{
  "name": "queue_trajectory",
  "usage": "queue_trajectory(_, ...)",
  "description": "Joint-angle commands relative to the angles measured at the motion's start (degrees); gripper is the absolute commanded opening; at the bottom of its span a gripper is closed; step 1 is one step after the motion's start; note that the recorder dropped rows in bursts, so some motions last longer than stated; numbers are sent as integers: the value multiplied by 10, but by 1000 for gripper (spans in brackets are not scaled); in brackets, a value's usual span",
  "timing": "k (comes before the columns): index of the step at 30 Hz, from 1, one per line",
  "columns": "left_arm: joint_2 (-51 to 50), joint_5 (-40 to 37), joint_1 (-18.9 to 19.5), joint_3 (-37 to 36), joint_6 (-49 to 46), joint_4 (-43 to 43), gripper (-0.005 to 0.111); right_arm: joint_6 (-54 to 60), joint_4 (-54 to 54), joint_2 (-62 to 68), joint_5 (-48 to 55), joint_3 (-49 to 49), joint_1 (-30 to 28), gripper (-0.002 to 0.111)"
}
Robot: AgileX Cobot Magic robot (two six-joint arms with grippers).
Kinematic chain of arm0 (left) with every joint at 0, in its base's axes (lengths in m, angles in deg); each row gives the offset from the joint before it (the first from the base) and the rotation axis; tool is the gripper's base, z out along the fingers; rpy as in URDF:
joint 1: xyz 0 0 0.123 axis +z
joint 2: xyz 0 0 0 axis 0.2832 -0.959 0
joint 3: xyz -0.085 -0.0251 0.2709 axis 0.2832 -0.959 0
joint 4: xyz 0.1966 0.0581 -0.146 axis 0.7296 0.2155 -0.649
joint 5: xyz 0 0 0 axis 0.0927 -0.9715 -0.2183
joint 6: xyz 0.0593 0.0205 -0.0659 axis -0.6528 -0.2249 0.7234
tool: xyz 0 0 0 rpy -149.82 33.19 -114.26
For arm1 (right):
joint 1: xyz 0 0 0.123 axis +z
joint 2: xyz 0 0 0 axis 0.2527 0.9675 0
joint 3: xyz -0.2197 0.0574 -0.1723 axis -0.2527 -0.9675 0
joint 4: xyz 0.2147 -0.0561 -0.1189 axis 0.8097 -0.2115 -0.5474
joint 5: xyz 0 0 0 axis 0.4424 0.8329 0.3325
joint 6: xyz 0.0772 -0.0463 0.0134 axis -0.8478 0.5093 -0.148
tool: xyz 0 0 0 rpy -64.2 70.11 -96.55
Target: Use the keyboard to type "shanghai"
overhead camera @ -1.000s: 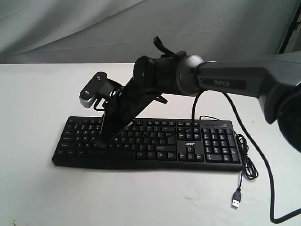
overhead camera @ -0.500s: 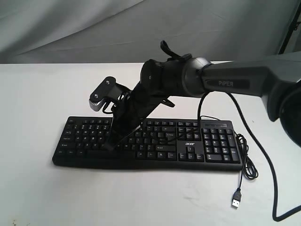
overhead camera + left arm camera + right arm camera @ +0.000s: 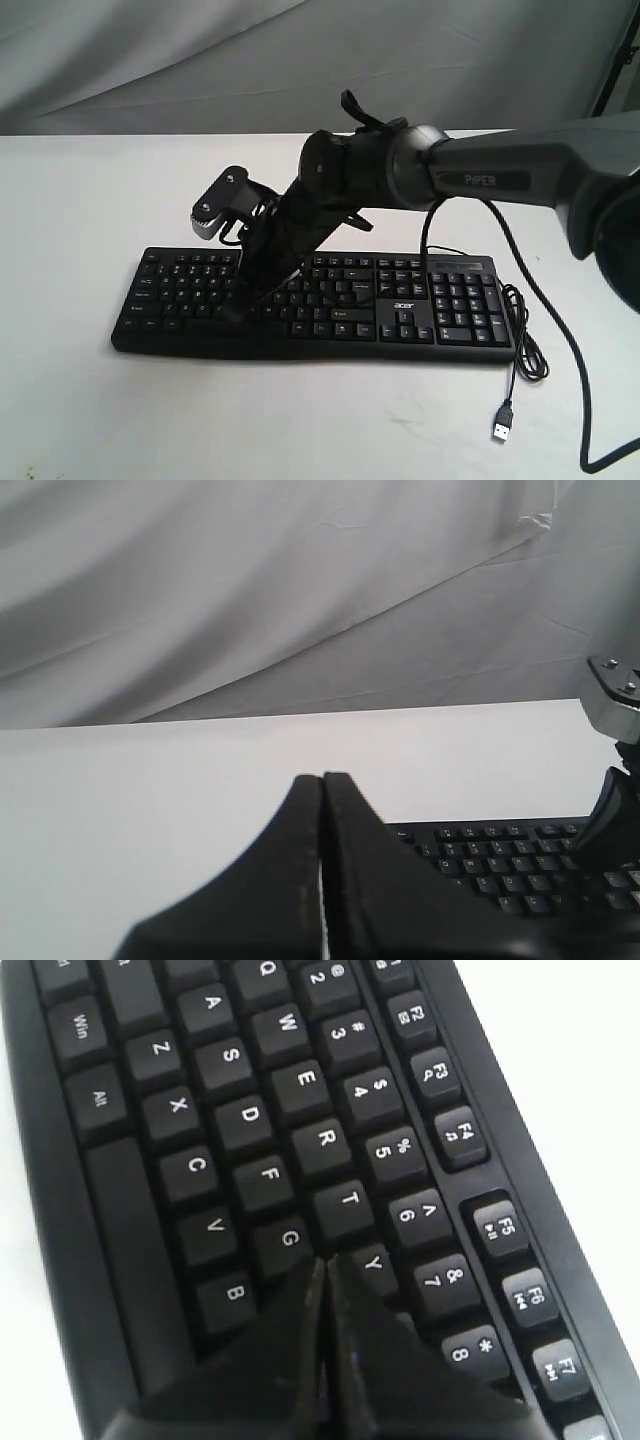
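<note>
The keyboard point(image 3: 450, 310) lay flat on the table point(image 3: 80, 420). The right gripper point(image 3: 326, 1270) — jaws pressed together — stood tip-down just past G, apparently at H. The next move likely required a short vertical press. The left gripper point(image 3: 322, 790) was likewise closed.

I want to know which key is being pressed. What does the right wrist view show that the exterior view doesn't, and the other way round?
Only the right wrist view: readable legends, with the shut right fingers ending between G and Y and hiding what lies under them. Only the exterior view: the number pad, the acer logo and the loose USB plug. Both: the keyboard and those fingers over its letter keys.
</note>
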Motion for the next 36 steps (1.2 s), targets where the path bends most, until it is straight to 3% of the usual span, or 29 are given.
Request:
queue_trajectory(1,1,3,-4,-1,2,0,0,1,1,-3,-15,-16,-2,0)
queue_trajectory(30,1,3,-4,-1,2,0,0,27,26,-19,-25,-16,2,0)
queue_trajectory(36,1,3,-4,-1,2,0,0,20,18,13,-23,70,36,0)
